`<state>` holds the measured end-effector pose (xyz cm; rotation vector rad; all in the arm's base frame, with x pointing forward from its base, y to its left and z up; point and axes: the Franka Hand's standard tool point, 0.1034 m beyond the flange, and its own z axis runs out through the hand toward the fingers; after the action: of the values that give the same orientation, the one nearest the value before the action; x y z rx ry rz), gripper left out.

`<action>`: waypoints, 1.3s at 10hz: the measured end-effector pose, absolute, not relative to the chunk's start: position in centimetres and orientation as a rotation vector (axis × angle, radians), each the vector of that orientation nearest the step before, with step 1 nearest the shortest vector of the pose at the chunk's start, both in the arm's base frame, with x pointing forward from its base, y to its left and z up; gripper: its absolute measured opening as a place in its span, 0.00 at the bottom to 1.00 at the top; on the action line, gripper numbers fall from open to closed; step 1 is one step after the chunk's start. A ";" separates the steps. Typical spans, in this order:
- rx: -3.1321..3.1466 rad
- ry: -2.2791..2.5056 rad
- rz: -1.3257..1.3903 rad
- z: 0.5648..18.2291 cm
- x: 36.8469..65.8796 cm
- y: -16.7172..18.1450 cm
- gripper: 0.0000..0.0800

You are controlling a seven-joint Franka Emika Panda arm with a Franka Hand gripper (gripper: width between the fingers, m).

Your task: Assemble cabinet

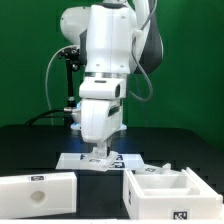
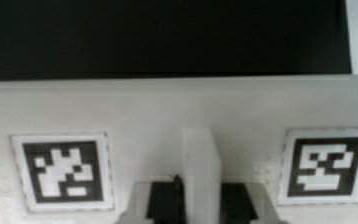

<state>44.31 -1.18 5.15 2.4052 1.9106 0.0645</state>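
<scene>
The black table (image 1: 30, 150) carries several white things; the flat marker board (image 1: 132, 160) lies mid-table; a slab panel (image 1: 35, 193) with a round hole lies toward the exterior view's left; an open-topped box (image 1: 150, 206) with compartments stands right, well apart.

A matte black table (image 1: 28, 150) fills the lower part of the exterior view, its surface dull and even. Behind it stands a plain bright-green backdrop (image 1: 30, 50), evenly lit. A thin flat white marker board (image 1: 132, 160) lies on the table near the middle, toward the back (its small black-and-white square tags show, though their patterns are too small to read). Toward the exterior view's left, at the table's far edge, a slim black upright stand (image 1: 67, 90) rises in front of the backdrop. In the wrist view the table (image 2: 158, 40) appears only as a dark, featureless band.
</scene>
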 end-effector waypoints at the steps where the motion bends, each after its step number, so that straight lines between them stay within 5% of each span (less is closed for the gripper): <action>1: 2.281 2.018 0.104 5.7 44.5 0.3 0.08; 4: 2.021 2.244 0.123 6.4 44.3 5.5 0.08; 13: 2.152 2.134 0.084 6.5 45.1 8.7 0.08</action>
<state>45.12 8.71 6.52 2.1524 2.1338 0.0843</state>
